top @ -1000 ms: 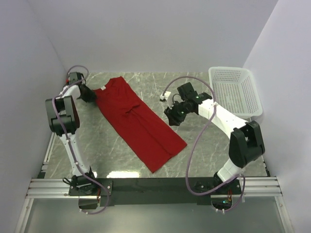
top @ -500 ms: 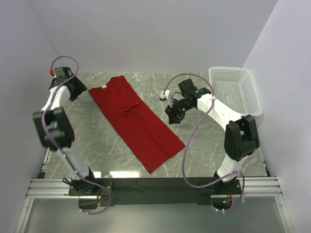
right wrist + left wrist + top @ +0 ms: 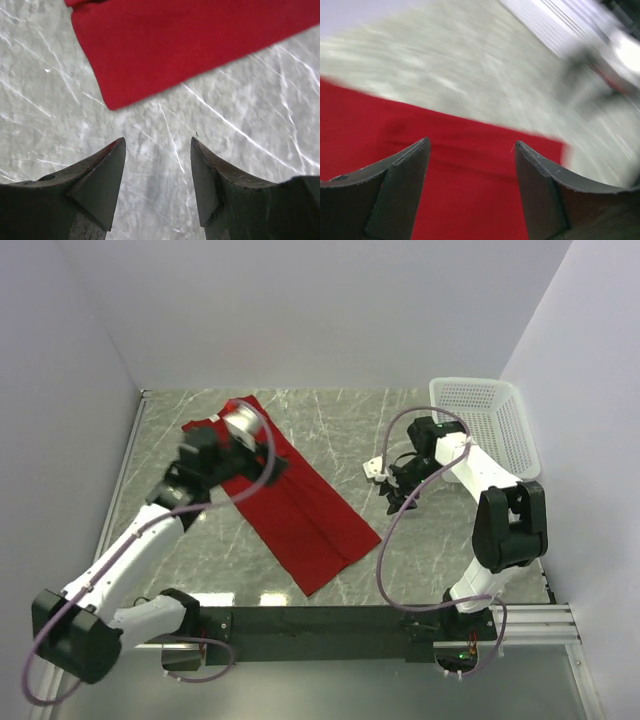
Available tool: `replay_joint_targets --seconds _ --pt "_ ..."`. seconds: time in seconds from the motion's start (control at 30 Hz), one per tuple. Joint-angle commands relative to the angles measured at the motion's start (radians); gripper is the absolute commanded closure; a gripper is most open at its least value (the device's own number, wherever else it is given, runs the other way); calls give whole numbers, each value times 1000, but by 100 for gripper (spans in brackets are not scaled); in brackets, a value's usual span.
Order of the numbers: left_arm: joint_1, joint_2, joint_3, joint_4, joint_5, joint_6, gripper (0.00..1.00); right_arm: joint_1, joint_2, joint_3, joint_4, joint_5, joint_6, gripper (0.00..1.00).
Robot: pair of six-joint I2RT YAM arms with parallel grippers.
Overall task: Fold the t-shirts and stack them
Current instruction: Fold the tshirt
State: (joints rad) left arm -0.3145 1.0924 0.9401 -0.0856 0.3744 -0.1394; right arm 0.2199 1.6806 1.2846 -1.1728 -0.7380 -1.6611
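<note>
The t-shirt (image 3: pixel 310 515) lies flat on the table (image 3: pixel 200 550), running diagonally from far left toward near centre. The basket (image 3: pixel 490 425) sits at the far right. The left gripper (image 3: pixel 262 462) hangs over the shirt's far part, and the right gripper (image 3: pixel 393 492) is between shirt and basket.

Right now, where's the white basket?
Top view: the white mesh basket sits at the far right corner of the table, by the right wall, just right of the right gripper; the red t-shirt lies farther left.
</note>
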Motion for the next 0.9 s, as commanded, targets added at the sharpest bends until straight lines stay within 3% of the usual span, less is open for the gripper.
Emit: replay_joint_targets --seconds 0.0,0.13,0.23,0.33,0.53,0.7,0.87 --pt "-219 -34 -67 -77 -101 37 27 -69 -44 25 -51 -70 -118 38" --pt "-580 9 -153 -54 -267 -104 27 -132 -84 -17 -120 -95 -198 38" --pt "-774 113 -192 -40 -371 -210 28 -139 -111 -77 -111 -101 -201 39" --pt "-875 240 -179 -86 -472 -301 30 -140 -147 -120 -97 -116 -189 39" --pt "-971 406 -118 -173 -594 -427 32 -140 -154 -163 -96 -129 -171 39" --pt "-995 535 -54 -290 -617 -497 34 -140 -168 -200 -50 -115 -134 40" --pt "-1014 569 -26 -348 -693 -543 37 -140 -177 -232 -36 -107 -124 40"
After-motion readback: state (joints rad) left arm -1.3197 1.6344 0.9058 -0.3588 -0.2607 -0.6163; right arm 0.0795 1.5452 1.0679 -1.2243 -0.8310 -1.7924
